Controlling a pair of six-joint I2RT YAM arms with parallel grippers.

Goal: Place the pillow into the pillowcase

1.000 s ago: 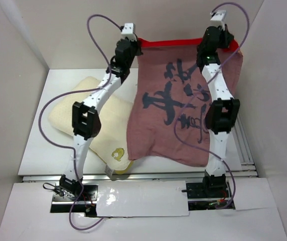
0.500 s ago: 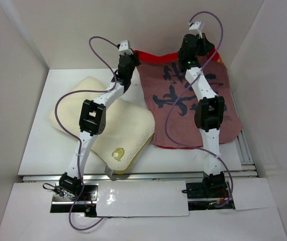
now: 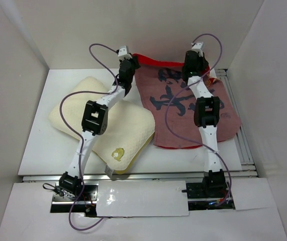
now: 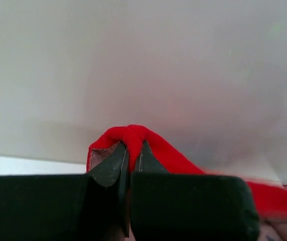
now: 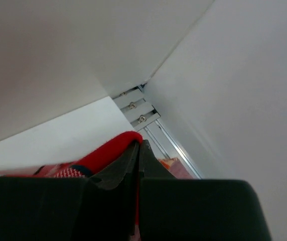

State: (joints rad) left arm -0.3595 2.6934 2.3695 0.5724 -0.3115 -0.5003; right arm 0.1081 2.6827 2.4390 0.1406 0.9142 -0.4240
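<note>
White table [image 3: 43,150], matte top, boxed in by plain white walls: back wall [image 3: 133,25], left wall [image 3: 8,90], right wall [image 3: 276,100]. Slotted metal rail [image 3: 244,150] runs along table's right edge, and a 2nd rail [image 3: 153,175] along the near edge. In front, a glossy white sheet [image 3: 143,198] lies on a pale board [image 3: 28,216]. Right wrist view: rail screws [image 5: 133,106] in the far corner.
</note>
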